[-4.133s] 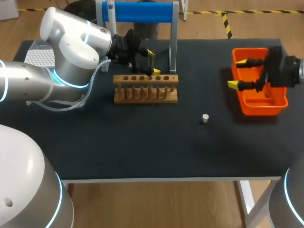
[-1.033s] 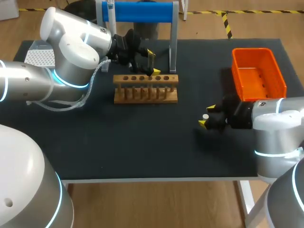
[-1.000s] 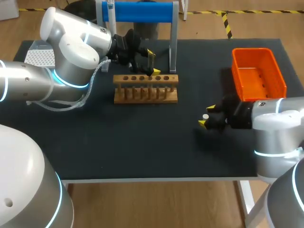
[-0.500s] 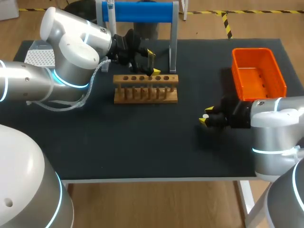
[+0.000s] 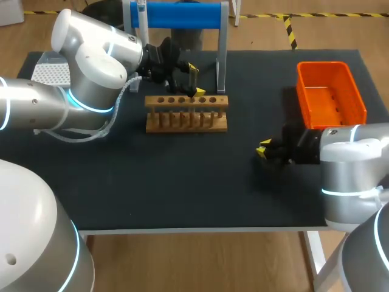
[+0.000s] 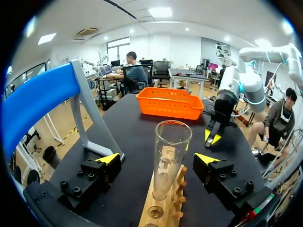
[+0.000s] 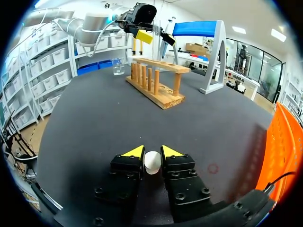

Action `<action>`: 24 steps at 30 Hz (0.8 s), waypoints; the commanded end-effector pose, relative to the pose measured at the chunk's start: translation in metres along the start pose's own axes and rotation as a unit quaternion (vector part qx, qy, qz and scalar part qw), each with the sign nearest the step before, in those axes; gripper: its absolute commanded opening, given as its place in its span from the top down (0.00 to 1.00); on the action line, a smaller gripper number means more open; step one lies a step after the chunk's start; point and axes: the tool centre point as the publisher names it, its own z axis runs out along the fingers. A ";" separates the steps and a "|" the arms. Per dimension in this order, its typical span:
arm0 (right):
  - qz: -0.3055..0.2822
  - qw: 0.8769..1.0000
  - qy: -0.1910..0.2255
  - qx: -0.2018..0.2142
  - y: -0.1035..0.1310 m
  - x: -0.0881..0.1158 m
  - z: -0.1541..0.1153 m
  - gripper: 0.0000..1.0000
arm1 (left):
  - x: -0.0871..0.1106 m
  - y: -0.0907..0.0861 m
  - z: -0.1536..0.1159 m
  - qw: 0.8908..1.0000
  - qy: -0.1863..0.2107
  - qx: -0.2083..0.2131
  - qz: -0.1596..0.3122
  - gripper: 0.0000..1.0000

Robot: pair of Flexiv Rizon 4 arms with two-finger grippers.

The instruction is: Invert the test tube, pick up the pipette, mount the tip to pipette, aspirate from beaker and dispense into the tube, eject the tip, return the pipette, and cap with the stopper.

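Two yellow-tipped fingers of the right gripper (image 7: 152, 152) are pinching the small, rounded white stopper (image 7: 152, 163) from both sides. It is sitting low over the matte black table (image 7: 94, 118), well apart from the wooden rack (image 7: 160, 96). Meanwhile the left gripper (image 6: 157, 159) is hanging wide open around the clear glass tube (image 6: 169, 156), touching nothing. That tube is standing upright in the rack, mouth up.

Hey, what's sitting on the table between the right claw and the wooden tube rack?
Nothing: only bare black table lies between the right claw, shut on the white stopper, and the rack. The head view and right wrist view both show it.
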 end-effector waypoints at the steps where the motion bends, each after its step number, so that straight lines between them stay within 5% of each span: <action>1: -0.001 1.000 -0.001 0.000 -0.001 0.000 0.002 1.00 | -0.001 0.000 0.000 1.000 0.002 0.000 0.000 0.00; 13: -0.025 1.000 0.010 -0.002 0.022 0.004 -0.013 1.00 | -0.001 0.000 0.000 1.000 0.002 0.000 0.000 0.00; 24: -0.066 0.996 0.064 0.004 0.067 0.003 -0.035 1.00 | -0.001 0.000 0.000 1.000 0.002 0.000 0.000 0.00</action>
